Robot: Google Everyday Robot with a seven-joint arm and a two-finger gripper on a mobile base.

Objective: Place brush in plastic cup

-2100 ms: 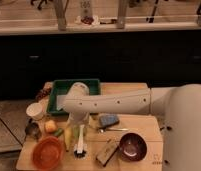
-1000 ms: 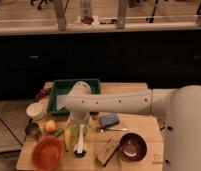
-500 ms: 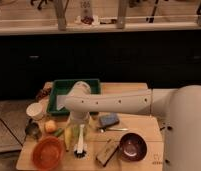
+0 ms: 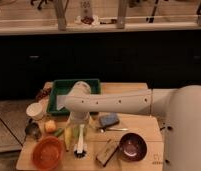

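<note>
The brush [image 4: 81, 141] lies on the wooden table, white handle pointing away, dark bristle head [image 4: 80, 153] near the front edge. It lies next to the yellow banana [image 4: 69, 137]. The plastic cup [image 4: 35, 110] is a small white round cup at the table's left edge. My gripper [image 4: 79, 123] hangs from the white arm [image 4: 114, 102] right above the brush's handle end, low over the table. The gripper hides the far tip of the handle.
An orange bowl [image 4: 47, 152] sits front left, a small grey metal cup [image 4: 33, 130] and an orange fruit [image 4: 50, 126] left. A green tray [image 4: 61, 91] is at the back. A blue sponge [image 4: 109, 120], silver utensil [image 4: 114, 130], dark bowl [image 4: 132, 146] and brown block [image 4: 107, 152] lie right.
The gripper has stayed still over the brush's handle end. The brush and the other objects have not moved.
</note>
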